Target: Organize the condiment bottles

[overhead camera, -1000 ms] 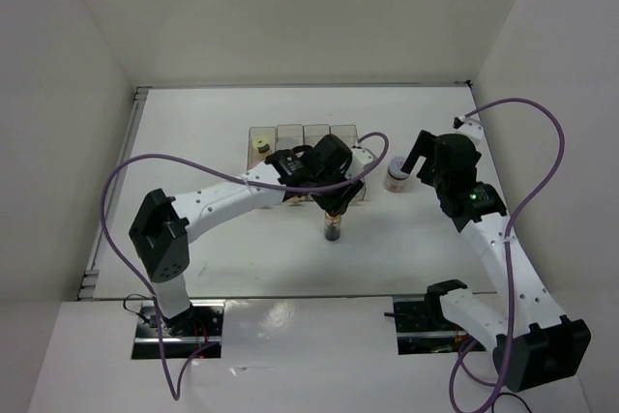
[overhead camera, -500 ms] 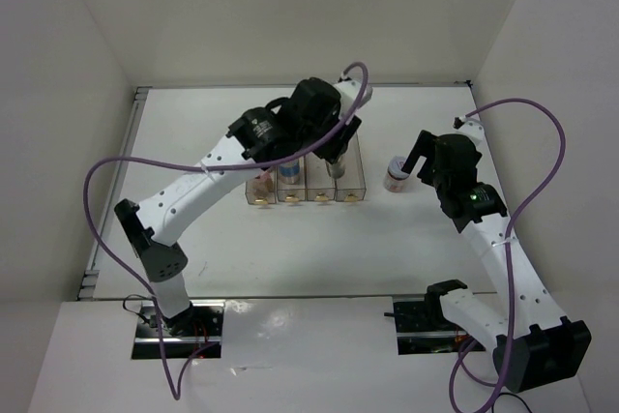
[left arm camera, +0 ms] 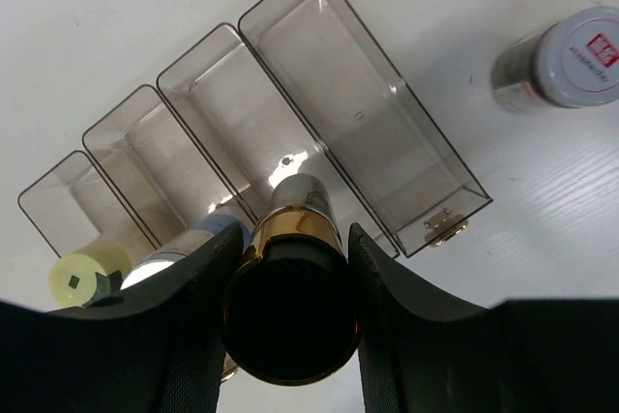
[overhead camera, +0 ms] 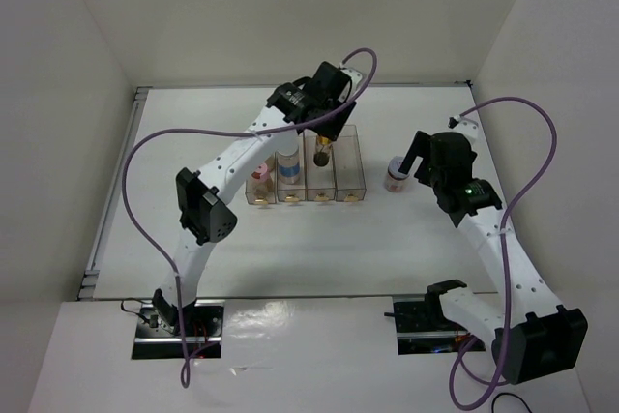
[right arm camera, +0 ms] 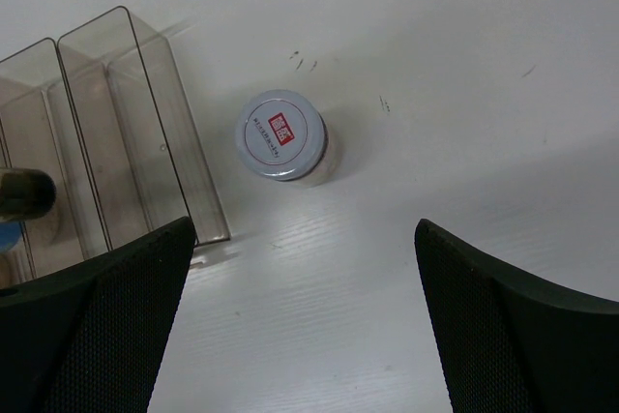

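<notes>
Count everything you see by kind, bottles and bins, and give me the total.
Bottles: 4 (cream, blue-label, gold-capped, white)
Bins: 4
Total: 8
</notes>
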{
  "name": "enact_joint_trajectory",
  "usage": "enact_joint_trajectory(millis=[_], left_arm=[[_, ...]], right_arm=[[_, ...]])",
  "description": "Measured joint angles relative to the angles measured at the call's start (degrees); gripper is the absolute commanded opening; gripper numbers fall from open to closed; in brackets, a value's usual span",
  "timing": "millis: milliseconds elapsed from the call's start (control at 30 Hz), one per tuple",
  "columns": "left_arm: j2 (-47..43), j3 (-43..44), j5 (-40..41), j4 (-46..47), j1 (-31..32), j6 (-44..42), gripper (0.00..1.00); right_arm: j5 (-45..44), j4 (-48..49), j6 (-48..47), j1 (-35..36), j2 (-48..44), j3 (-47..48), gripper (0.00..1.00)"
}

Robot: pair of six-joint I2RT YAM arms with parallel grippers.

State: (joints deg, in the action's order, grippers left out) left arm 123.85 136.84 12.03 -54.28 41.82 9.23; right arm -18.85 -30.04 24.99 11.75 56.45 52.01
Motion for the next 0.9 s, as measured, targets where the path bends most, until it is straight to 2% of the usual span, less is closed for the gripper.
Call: enact_joint_trajectory(millis=[367, 500, 900], left_arm=[[8.9, 16.8, -3.8, -5.7, -3.3, 0.0, 0.46], [15.3, 28.7, -4.1, -9.4, -3.4, 0.2, 0.45], [17.7, 29.3, -2.7, -14.1, -4.8, 0.4, 0.45]], right_arm=[[0.2, 0.0, 0.0, 0.0, 0.4, 0.0, 0.98], [0.2, 0.0, 0.0, 0.0, 0.4, 0.0, 0.98], [0.2, 0.0, 0.0, 0.0, 0.8, 0.0, 0.98]])
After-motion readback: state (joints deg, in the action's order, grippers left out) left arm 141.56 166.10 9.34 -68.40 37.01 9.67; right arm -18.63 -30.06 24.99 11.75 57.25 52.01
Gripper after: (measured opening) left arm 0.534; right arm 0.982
